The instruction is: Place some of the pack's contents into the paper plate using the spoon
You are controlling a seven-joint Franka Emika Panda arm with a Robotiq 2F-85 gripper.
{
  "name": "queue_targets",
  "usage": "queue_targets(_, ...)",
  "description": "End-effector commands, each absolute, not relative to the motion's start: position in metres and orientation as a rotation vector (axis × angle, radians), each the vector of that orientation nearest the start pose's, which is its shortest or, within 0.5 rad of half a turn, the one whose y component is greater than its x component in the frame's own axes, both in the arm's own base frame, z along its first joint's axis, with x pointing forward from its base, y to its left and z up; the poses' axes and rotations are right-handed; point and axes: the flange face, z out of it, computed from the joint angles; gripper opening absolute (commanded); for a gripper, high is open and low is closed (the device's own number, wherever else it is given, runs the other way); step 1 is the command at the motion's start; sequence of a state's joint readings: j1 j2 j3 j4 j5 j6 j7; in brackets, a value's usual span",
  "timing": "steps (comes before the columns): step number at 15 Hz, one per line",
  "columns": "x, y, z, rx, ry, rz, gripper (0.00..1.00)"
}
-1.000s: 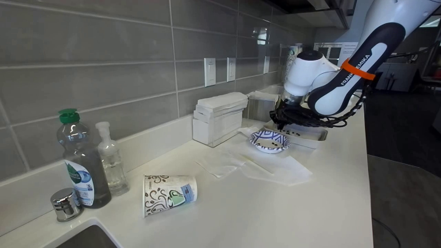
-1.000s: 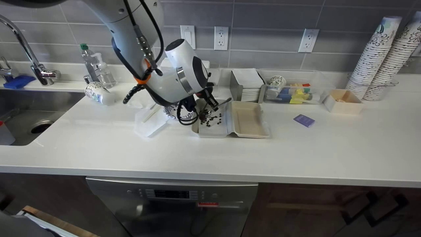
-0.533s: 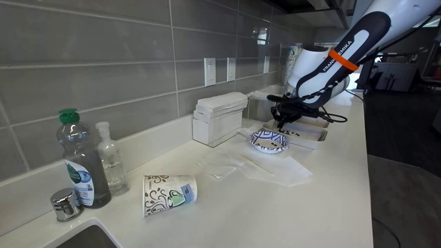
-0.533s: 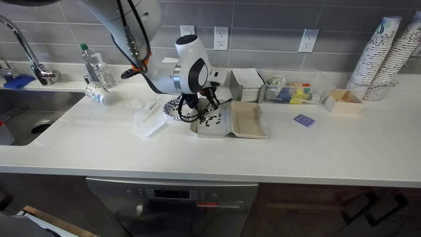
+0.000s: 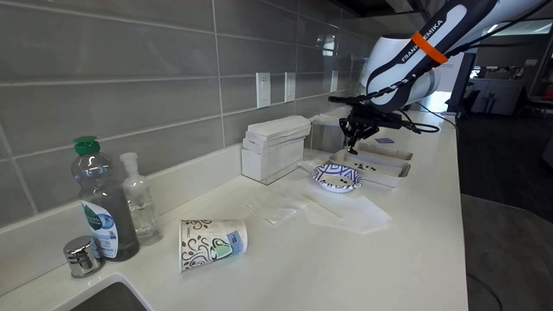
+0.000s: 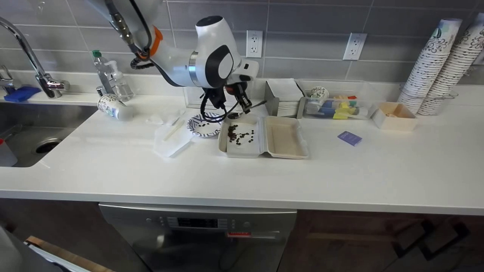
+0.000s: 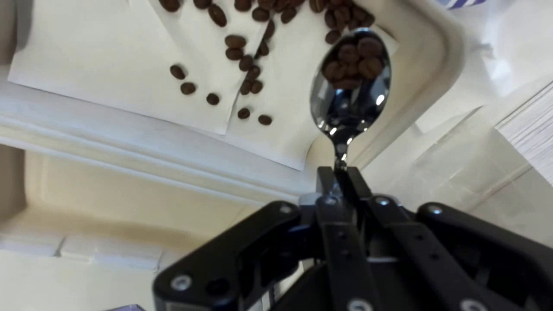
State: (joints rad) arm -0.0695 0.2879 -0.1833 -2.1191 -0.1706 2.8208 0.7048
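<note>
One box (image 6: 286, 136), the task's pack: lies open in two halves; loose coffee beans (image 7: 253, 72) spread over white paper (image 7: 108, 56) in one half, many remaining.

One spoon (image 7: 348, 103), metal, slim: just lifted. Its bowl, low at the beans a moment earlier, now hangs clear of them, above the filled half near a corner. Several beans show in the bowl, so a scoop seems taken.

One gripper (image 7: 341, 177): fingers pinched on the spoon's handle.

One paper plate (image 5: 339, 170), blue-patterned: on the counter (image 6: 242, 181), just beside the filled half; whether they touch cannot be told. A few beans inside, apparently unchanged by the lift.

One paper cup (image 5: 211, 245): on its side, well apart.

Bearing on the task: scooping looks finished for this load; carrying it to the plate likely follows. The bowl should stay level, since a tilt could scatter beans on the counter.
</note>
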Motion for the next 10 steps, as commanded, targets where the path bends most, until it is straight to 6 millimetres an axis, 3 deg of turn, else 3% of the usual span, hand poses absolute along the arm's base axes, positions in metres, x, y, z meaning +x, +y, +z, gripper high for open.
queue_targets(1, 0.59, -0.119, 0.331, -2.931, 1.172, -0.672, 0.02)
queue_targets(10, 0.603, -0.039, 0.318, -3.039, 1.203, -0.82, 0.02)
